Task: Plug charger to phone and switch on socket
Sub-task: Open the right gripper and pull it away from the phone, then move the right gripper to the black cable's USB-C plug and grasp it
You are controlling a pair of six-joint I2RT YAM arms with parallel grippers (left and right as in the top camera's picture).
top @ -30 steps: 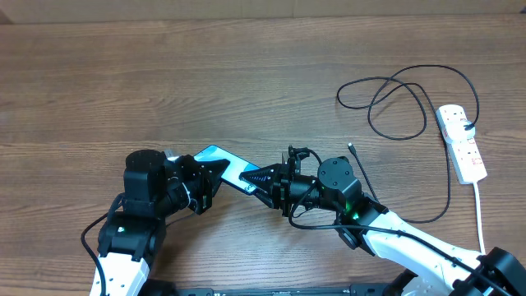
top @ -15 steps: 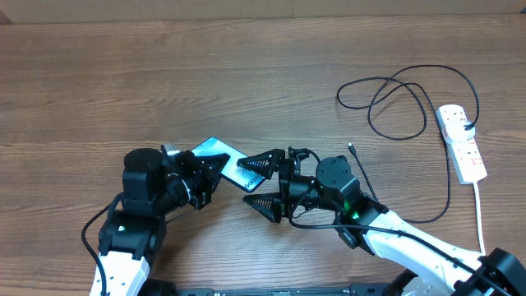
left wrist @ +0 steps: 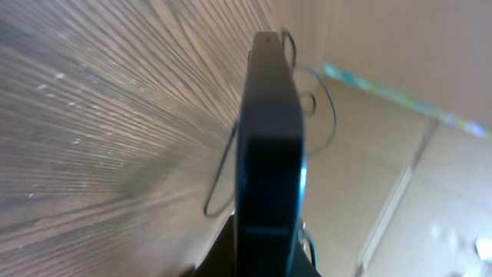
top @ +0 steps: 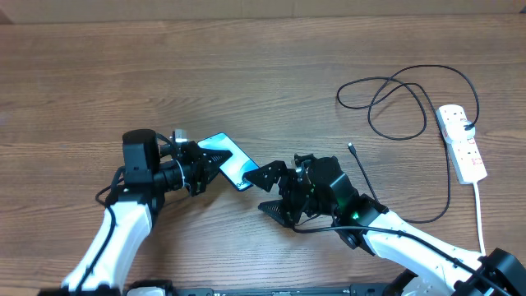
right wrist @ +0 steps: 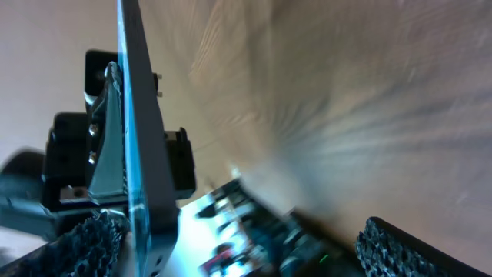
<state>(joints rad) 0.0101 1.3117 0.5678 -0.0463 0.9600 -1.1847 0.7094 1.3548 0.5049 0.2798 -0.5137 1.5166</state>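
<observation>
Clamping the phone (top: 230, 159) by its left end, the left hand (top: 197, 164) holds it tilted over the bench (top: 246, 74); the right hand (top: 269, 191) gapes wide beside it. A one-ended grip could let it slip; the charger (top: 403, 103) lies far right, near the socket (top: 463, 144).

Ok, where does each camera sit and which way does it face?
Overhead: above the table, looking down; both arms show, left gripper gripping the phone, right gripper open.
Left wrist: looks along the phone's edge over the table; little of its gripper shows.
Right wrist: looks past its own fingers at the phone and left gripper.
All share the phone.
</observation>
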